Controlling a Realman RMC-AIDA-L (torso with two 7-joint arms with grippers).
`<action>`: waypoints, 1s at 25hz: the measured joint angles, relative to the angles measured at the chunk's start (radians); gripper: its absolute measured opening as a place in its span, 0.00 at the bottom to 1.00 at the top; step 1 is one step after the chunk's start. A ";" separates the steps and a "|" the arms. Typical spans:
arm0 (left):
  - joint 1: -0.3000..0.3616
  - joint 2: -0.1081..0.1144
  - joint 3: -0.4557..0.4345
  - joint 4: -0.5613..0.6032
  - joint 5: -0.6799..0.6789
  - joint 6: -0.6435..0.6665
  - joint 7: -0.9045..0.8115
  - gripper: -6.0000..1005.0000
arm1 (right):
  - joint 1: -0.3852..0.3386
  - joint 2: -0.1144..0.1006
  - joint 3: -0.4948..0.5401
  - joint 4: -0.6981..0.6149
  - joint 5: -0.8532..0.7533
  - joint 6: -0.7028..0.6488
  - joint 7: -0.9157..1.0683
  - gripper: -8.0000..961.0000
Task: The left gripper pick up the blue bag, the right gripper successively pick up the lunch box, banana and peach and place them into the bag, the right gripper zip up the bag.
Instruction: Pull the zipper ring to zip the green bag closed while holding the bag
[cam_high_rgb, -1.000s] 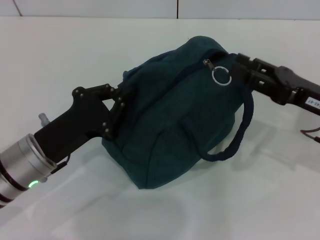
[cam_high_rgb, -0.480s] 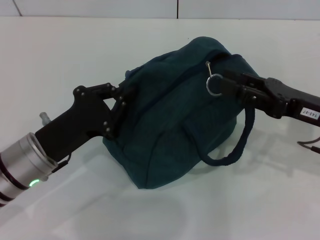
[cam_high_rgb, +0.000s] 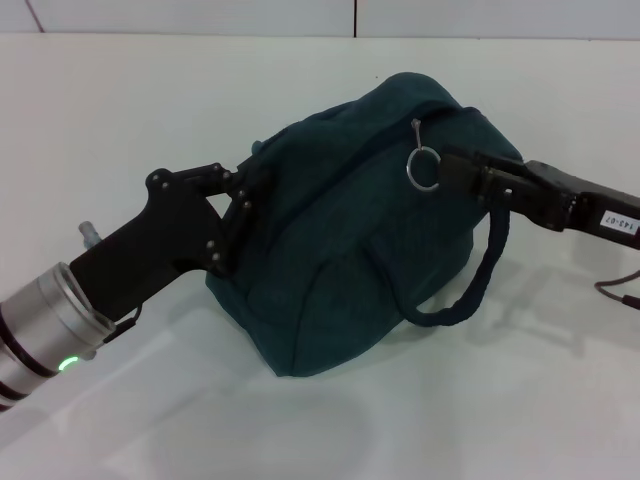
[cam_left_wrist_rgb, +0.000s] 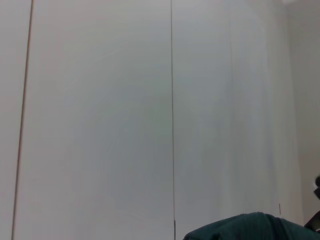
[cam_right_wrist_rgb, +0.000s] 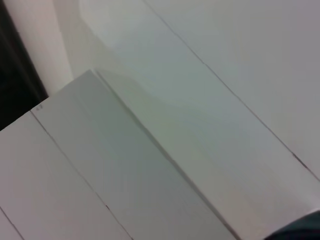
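The blue bag (cam_high_rgb: 340, 240) stands on the white table, bulging, with its top seam closed as far as I can see. My left gripper (cam_high_rgb: 247, 200) is shut on the bag's left end and holds it. My right gripper (cam_high_rgb: 447, 170) is at the bag's upper right, part open beside the metal ring pull (cam_high_rgb: 422, 168) of the zipper. One rope handle (cam_high_rgb: 482, 275) hangs down the right side. A sliver of the bag shows in the left wrist view (cam_left_wrist_rgb: 250, 227). The lunch box, banana and peach are out of view.
The white table (cam_high_rgb: 150, 110) stretches around the bag on all sides. A wall with panel seams runs along the back edge (cam_high_rgb: 355, 18). The wrist views show mostly wall panels.
My right gripper has moved left along the bag's top. The ring now sits lower and further left. The left gripper and bag stay almost still.
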 joint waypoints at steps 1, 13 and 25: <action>0.000 0.000 0.000 0.000 0.000 0.000 0.000 0.05 | 0.002 0.000 0.001 0.001 -0.002 0.008 0.012 0.59; 0.000 0.000 -0.002 0.000 0.000 0.001 0.001 0.05 | 0.047 -0.009 -0.001 0.001 -0.031 0.020 0.117 0.56; -0.002 0.000 -0.001 0.000 0.000 0.001 0.002 0.05 | 0.051 -0.024 0.002 0.011 -0.032 -0.064 0.142 0.53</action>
